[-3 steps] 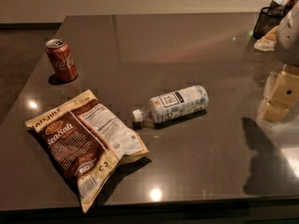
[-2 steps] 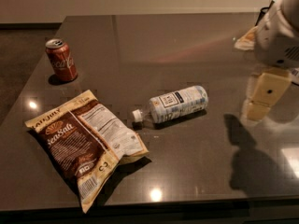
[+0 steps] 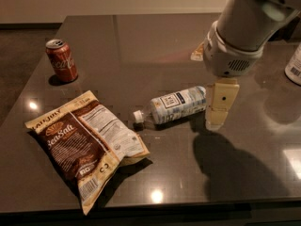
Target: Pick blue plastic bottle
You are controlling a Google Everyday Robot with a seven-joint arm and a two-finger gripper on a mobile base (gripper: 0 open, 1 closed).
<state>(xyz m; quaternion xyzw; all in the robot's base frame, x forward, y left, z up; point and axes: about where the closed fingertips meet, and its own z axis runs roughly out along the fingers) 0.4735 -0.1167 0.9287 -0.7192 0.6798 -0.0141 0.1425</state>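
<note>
The blue plastic bottle [image 3: 173, 107] lies on its side in the middle of the dark table [image 3: 141, 41]. Its white cap points left toward the chip bag, and its pale blue-and-white label with a dark square logo faces up. My gripper [image 3: 219, 108] hangs from the grey-white arm at the upper right and sits just off the bottle's right (bottom) end, well above the table. One cream-coloured finger [image 3: 221, 102] shows.
A brown sea-salt chip bag [image 3: 87, 146] lies at the front left, near the bottle's cap. A red soda can [image 3: 62, 60] stands at the back left. A white container with a barcode [image 3: 294, 65] stands at the right edge. The table's front edge is close.
The arm has swung in from the right edge leftward, bringing the gripper up to the bottle's right end. The bottle, bag and can have not moved.
</note>
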